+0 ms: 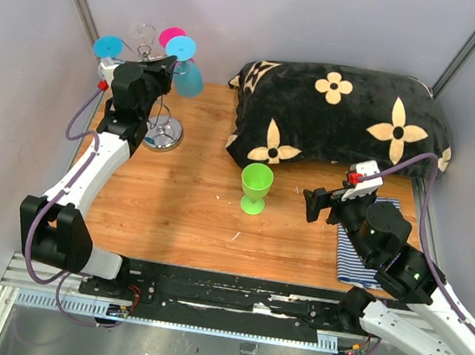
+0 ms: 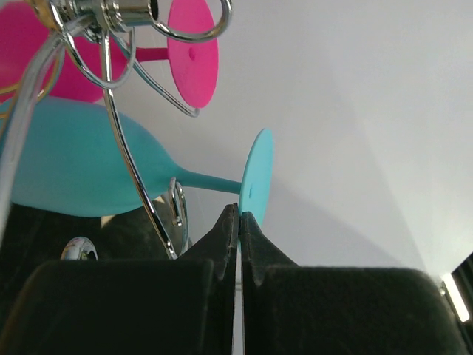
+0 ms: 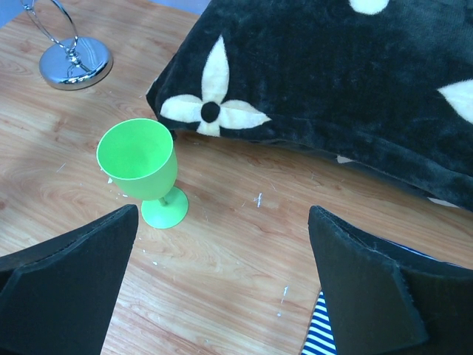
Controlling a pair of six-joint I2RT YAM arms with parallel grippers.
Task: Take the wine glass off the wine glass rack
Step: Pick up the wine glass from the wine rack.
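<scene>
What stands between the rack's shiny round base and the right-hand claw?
A green wine glass stands upright on the wooden table there, clear in the top and right wrist views.

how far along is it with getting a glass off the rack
Done: a green glass stands on the table, perhaps taken off already. In hand: the left gripper is shut, tips at the foot of the teal glass, which hangs on the wine glass rack. Left: lifting it free. The right gripper is open.
</scene>
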